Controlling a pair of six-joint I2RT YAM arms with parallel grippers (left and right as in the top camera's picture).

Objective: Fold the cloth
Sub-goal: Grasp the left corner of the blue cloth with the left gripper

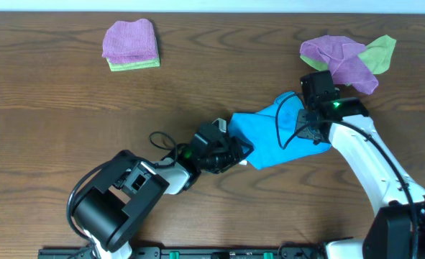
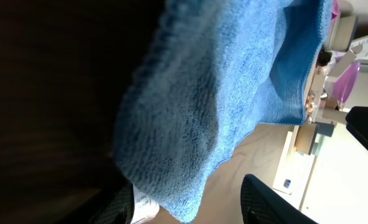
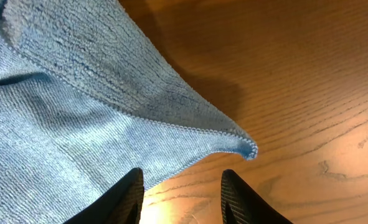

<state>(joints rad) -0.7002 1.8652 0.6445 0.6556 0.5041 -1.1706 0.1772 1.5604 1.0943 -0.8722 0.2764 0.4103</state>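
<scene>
Cloth (image 1: 266, 140) fuzzy terry, sky-blue, stitched hem, rumpled on woodgrain table (image 1: 54, 108).

- The cloth (image 1: 270, 137), between the left pincer (image 1: 239, 153) and the right pincer (image 1: 307, 131): bright sky-blue with a paler stitched hem.
- Both pincers: black.
- The right arm (image 1: 363, 158) behind its pincer: white.
- The table (image 1: 54, 108) under them: brown wood grain with darker streaks.
- The heap (image 1: 341, 61) just beyond the right pincer: purple and light green.
- The stack (image 1: 131, 43), well away from the left pincer: purple over light green.
</scene>
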